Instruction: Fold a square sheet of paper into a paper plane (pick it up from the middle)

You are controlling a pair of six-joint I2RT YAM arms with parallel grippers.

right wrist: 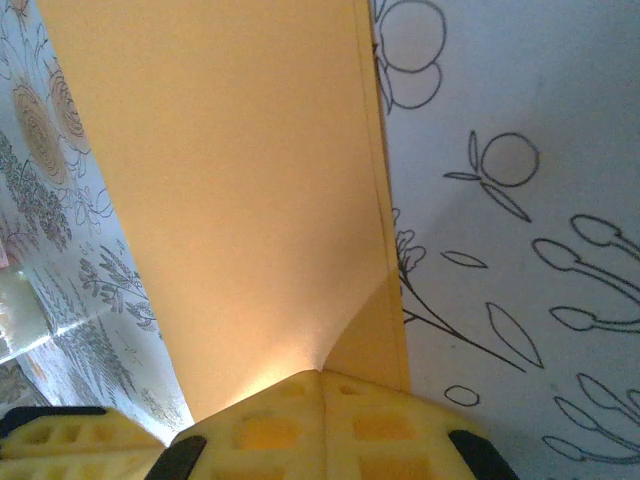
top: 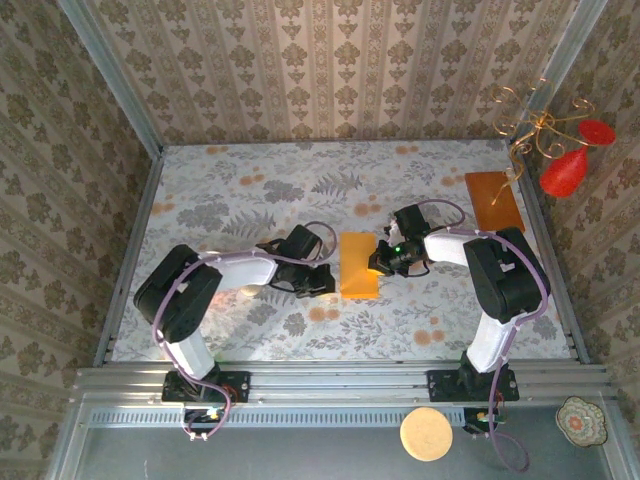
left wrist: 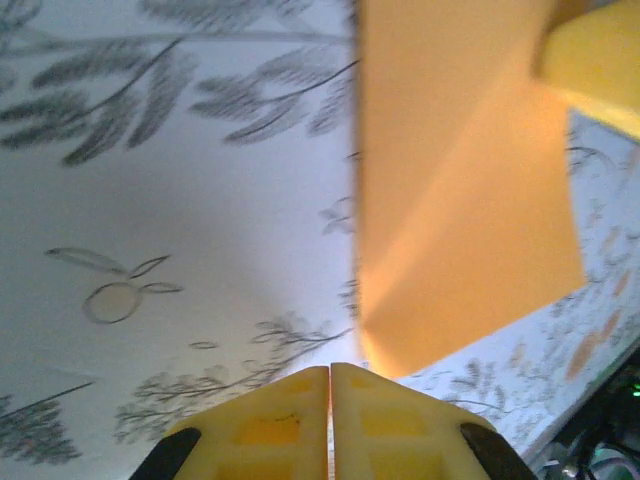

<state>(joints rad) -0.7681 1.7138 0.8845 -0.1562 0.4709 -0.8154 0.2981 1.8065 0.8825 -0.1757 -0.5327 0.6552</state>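
The square sheet of paper (top: 360,265) lies folded into an orange-yellow rectangle in the middle of the table. My right gripper (top: 380,262) is at its right edge. In the right wrist view the jaws (right wrist: 320,376) are shut and the upper layer of the paper (right wrist: 240,190) rises in a curve into their tips, with the lower layer showing beside it. My left gripper (top: 325,283) sits at the paper's left edge. Its jaws (left wrist: 330,372) are shut with nothing seen between them, and the corner of the paper (left wrist: 450,210) lies just beyond the tips. No paper plane shape is visible.
A darker brown-orange board (top: 493,200) lies at the back right. A red ornament on gold wire (top: 565,170) hangs at the right wall. A cream disc (top: 426,434) and a small patterned dish (top: 582,420) sit on the near rail. Walls enclose the floral table (top: 230,200).
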